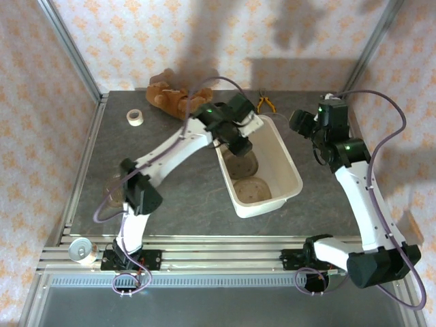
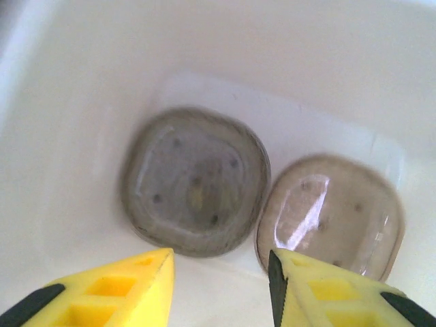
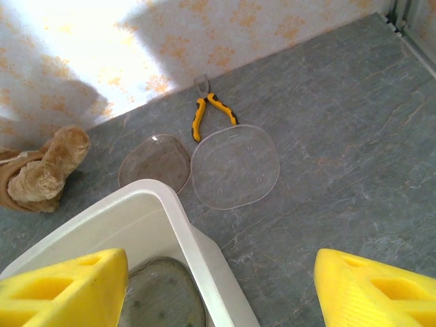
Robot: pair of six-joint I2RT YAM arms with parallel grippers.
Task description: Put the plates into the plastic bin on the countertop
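Straight below the left claw (image 2: 221, 262), inside the plastic bin (image 2: 68, 102), two plates (image 2: 194, 180) lie flat on its floor, one just beside the other. Ahead of the right claw (image 3: 221, 272), past the bin's corner, two more plates (image 3: 235, 165) rest side by side on the worktop (image 3: 340, 170), with pliers (image 3: 211, 112) just beyond them and a plush toy (image 3: 41, 170) off to that claw's left.

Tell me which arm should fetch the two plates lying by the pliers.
Right. The right gripper, open, hovers by those plates, outside the bin; the left gripper is over the bin, above two plates already there.
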